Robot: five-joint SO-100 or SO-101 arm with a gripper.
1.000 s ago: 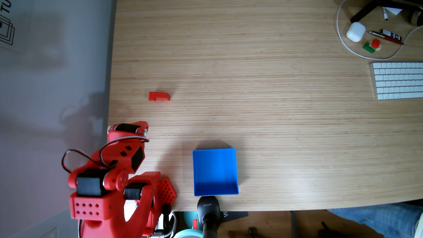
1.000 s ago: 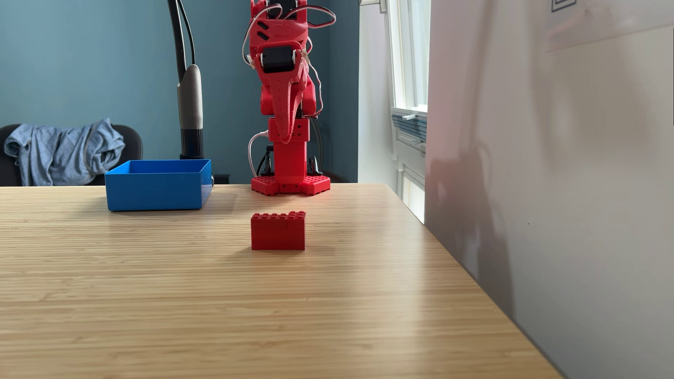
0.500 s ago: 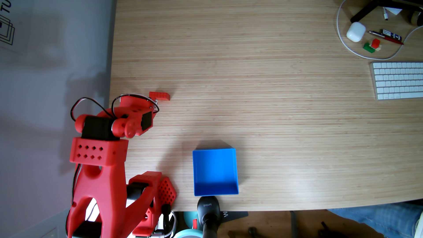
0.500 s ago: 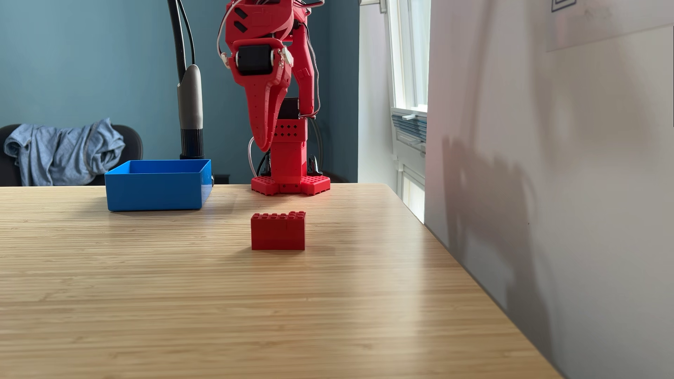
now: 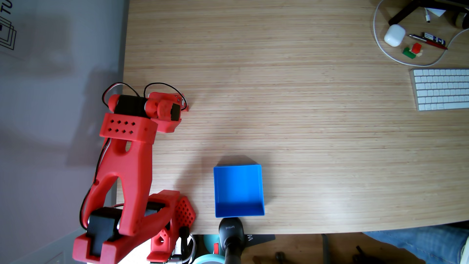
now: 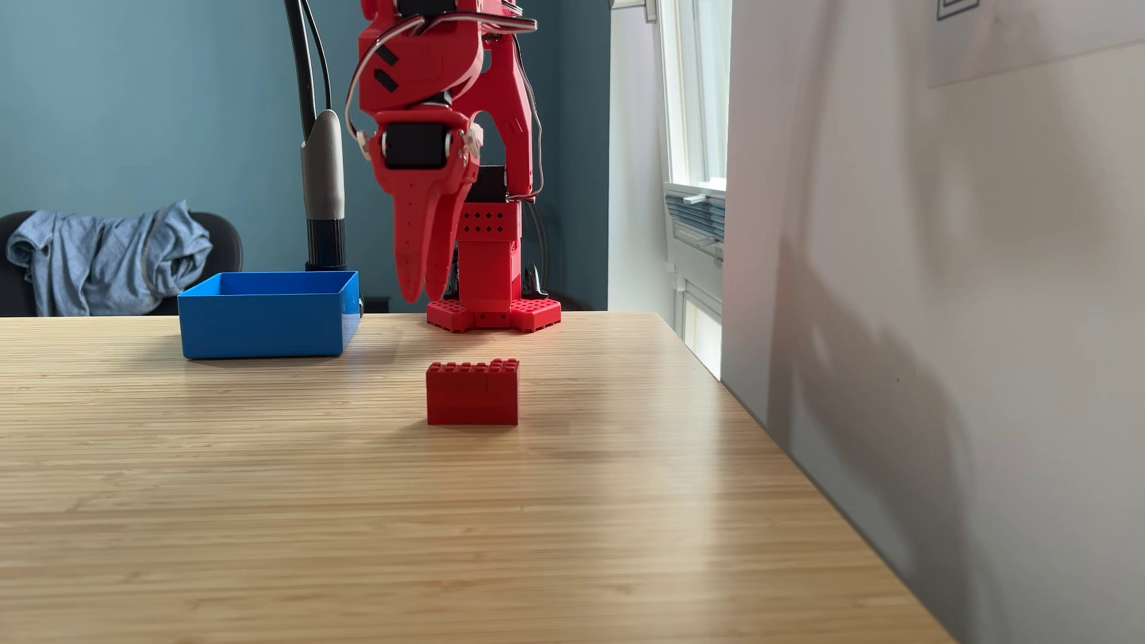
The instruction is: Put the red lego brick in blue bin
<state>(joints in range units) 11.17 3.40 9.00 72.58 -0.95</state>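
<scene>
in the low fixed view the pincer (image 6: 425, 291) is hanging point-down above the worktop (image 6: 372, 526), its two fingers parted only by a thin gap at the tips, gripping nothing. the red lego brick (image 6: 472, 394) is standing on the worktop, nearer the camera than the pincer and a little to its right, apart from it. in the top-down fixed view the arm's wrist is covering most of the brick (image 5: 186, 108). the blue bin (image 6: 263, 325) is sitting to the left, well apart from the brick.
</scene>
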